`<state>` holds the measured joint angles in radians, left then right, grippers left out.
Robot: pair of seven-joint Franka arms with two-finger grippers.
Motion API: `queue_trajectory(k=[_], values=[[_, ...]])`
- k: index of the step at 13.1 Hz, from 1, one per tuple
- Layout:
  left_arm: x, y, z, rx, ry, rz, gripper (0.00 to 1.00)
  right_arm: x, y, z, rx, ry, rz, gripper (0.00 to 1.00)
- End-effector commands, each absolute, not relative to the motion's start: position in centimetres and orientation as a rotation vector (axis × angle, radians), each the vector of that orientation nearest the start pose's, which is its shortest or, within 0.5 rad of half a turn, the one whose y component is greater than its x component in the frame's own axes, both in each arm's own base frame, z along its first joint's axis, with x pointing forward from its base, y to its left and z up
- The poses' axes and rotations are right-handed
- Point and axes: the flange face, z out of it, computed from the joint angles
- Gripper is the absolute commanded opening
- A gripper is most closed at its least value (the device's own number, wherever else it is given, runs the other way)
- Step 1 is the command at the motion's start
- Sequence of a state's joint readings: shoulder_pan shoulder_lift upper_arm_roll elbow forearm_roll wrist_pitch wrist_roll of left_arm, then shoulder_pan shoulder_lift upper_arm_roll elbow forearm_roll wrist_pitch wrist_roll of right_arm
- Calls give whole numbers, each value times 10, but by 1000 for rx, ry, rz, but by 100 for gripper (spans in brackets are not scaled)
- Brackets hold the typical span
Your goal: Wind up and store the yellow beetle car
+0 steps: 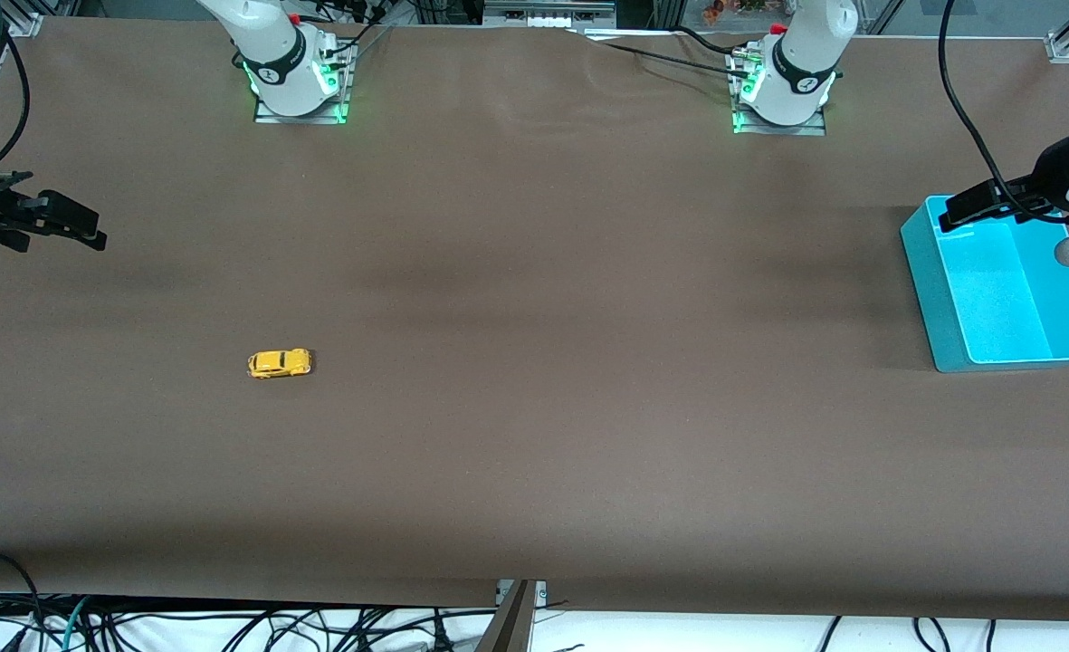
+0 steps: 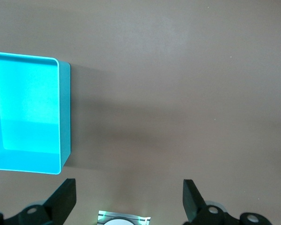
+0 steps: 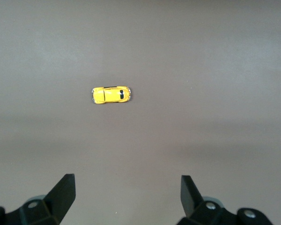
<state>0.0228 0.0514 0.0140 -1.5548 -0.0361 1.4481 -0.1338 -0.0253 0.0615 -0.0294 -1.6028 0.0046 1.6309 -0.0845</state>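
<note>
Yellow against the brown table cover [image 1: 534, 407], the yellow beetle car [image 1: 280, 363] sits on its wheels toward the right arm's end of the table, untouched and with bare cover all around it. Farther from the front camera than the car, and at the table's edge on the right arm's end, the right gripper [image 1: 71, 222] hangs in the air with its fingers spread wide and nothing between them; in the right wrist view the car [image 3: 111, 94] lies well apart from the two dark fingertips [image 3: 63, 190], lying parallel to the line joining them. At the left arm's end of the table stands a turquoise bin [image 1: 928, 272], empty as far as can be seen, with the left gripper [image 1: 982, 201] high in the air beside it, fingers likewise wide and empty; that arm appears to wait. By my judgement nothing of the task is done: the car is neither grasped nor wound, and the carry to the bin remains.
</note>
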Motion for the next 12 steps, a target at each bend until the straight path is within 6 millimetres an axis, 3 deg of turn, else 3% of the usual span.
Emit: queue_trajectory(k=[1, 6, 12], values=[[556, 18, 596, -3165, -246, 261, 100, 575, -33, 583, -3145, -63, 59, 99], [556, 17, 596, -3165, -244, 261, 100, 575, -32, 584, -3145, -66, 56, 99], [556, 18, 595, -3166, -246, 266, 100, 576, 2, 582, -3140, -96, 65, 99]])
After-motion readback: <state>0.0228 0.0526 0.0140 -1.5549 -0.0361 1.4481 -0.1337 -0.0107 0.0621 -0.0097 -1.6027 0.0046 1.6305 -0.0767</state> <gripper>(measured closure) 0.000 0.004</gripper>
